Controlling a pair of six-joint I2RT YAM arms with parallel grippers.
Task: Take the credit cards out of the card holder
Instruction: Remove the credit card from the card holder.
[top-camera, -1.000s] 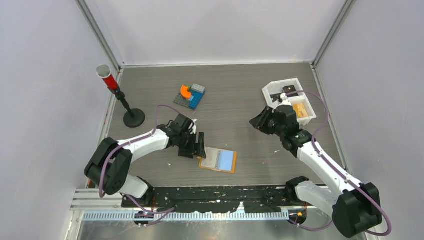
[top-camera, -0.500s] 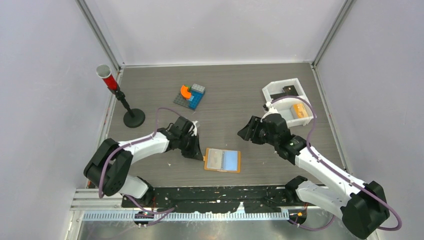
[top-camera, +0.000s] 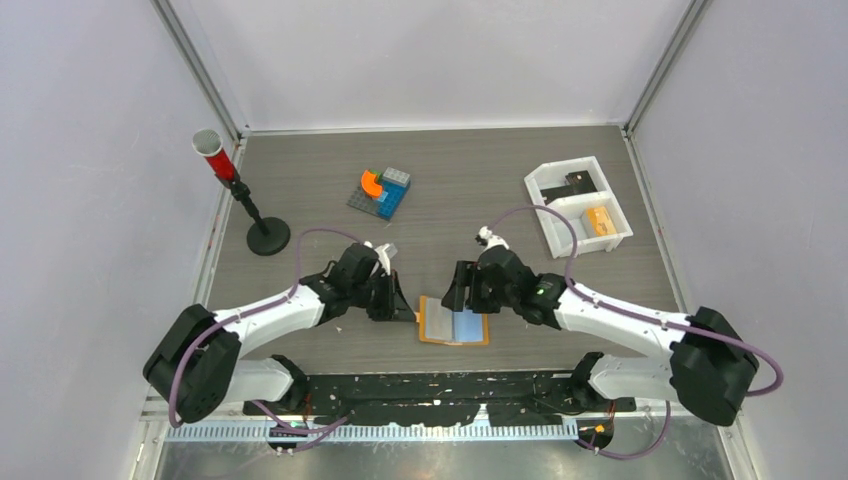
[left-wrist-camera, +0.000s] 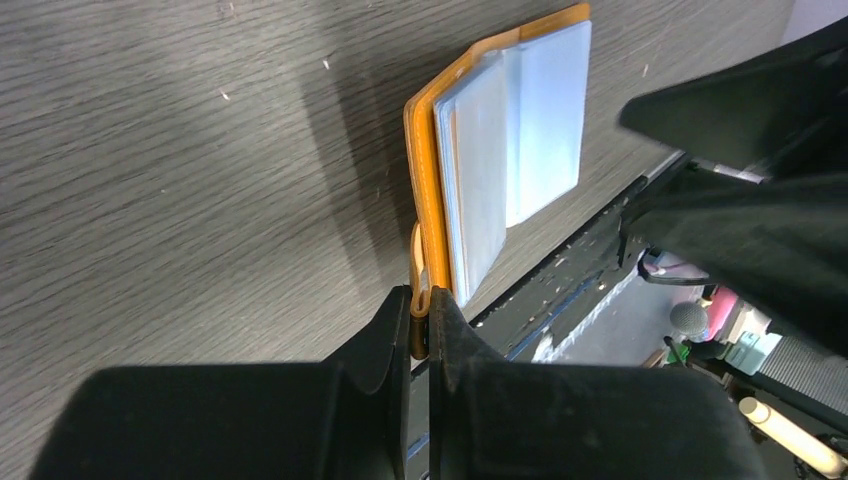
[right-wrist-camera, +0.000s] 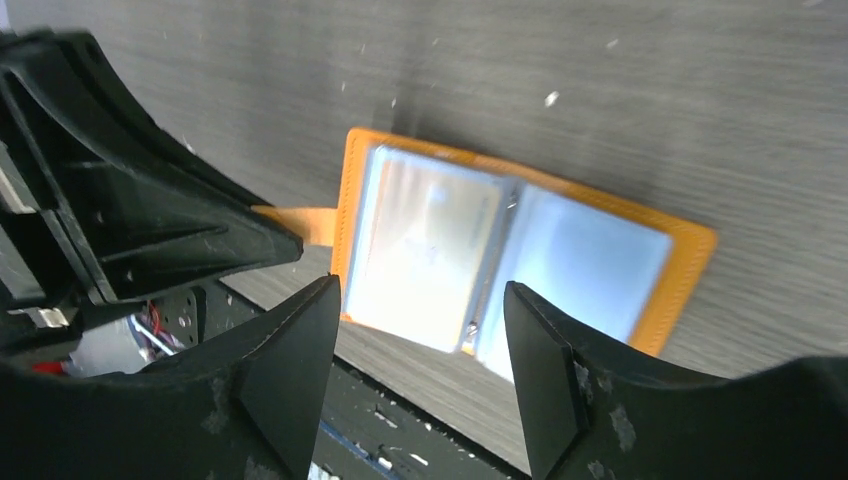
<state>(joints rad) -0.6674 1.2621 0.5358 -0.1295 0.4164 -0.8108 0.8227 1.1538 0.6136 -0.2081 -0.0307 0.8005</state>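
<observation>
left gripper (left-wrist-camera: 420, 330) tight on the edge tab (left-wrist-camera: 416, 262) of the card holder (left-wrist-camera: 520, 130); right gripper (right-wrist-camera: 418, 300) open and empty above it

White arms (top-camera: 275, 312), black joints (top-camera: 205, 352), purple cables (top-camera: 325, 231)

A grey wood-grain tabletop (top-camera: 470, 180) filled the floor of the enclosure. Behind its far edge rose a plain, pale lilac-white back wall (top-camera: 430, 60). Matching panels, the left wall (top-camera: 90, 200) and the right wall (top-camera: 760, 180), stood along its two sides. A slanting aluminium left post (top-camera: 201, 68) and right post (top-camera: 663, 65) marked the tabletop's far corners. Along its near edge ran a black plate (top-camera: 430, 385) flecked with white, and just nearer lay a slotted metal rail (top-camera: 400, 432). The light was even and diffuse, leaving only soft shadows on the tabletop, whose grain carried small white specks.
</observation>
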